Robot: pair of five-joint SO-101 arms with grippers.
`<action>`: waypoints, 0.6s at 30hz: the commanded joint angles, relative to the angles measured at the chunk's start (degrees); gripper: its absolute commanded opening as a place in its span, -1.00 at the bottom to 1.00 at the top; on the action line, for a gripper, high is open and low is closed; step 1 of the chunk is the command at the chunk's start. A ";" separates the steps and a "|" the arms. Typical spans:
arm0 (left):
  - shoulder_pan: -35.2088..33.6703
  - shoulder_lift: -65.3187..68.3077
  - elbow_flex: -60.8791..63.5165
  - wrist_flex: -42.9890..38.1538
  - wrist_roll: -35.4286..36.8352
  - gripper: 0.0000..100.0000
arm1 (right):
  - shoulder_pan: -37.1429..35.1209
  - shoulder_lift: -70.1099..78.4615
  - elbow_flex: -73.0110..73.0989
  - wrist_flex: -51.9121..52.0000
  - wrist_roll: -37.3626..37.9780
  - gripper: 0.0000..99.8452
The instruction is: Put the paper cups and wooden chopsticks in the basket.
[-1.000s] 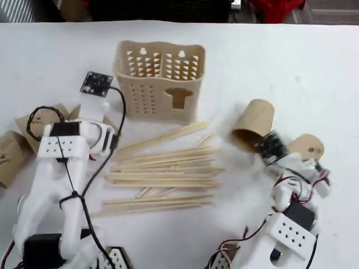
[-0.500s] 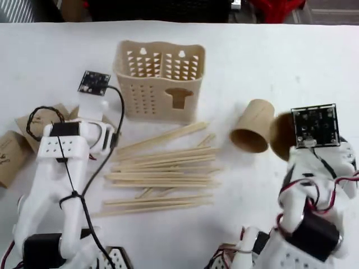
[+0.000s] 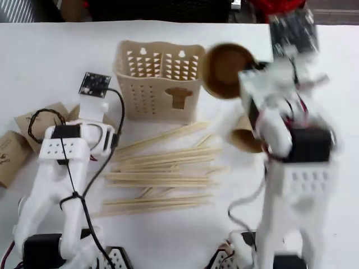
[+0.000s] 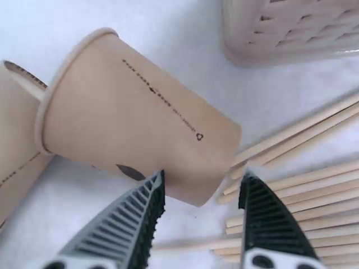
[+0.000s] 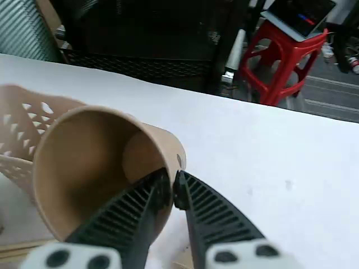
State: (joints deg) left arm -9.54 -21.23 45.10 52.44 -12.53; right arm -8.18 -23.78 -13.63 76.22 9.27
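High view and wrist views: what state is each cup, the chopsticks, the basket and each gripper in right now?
Basket: upright on the table.
Right gripper: shut, pinching a cup's rim.
Lifted cup: held off the table, one finger inside it.
Lying cup: on its side on the table.
Left gripper: open, holding nothing.
Chopsticks: lying loose on the table.
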 commanded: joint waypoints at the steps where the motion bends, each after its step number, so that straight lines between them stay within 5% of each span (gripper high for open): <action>1: -0.31 -2.07 0.00 -1.23 0.70 -0.55 | -3.38 7.78 -15.65 2.51 -3.60 -0.97; 6: -0.31 -2.07 0.09 -1.23 0.70 -0.56 | -7.87 15.78 -26.81 4.62 -4.66 -0.97; 18: -0.31 -2.07 0.09 -1.23 0.70 -0.56 | -9.10 26.86 -27.78 0.48 -12.04 -0.97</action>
State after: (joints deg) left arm -9.54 -21.23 45.10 52.44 -12.53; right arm -16.70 2.86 -38.77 78.42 -0.92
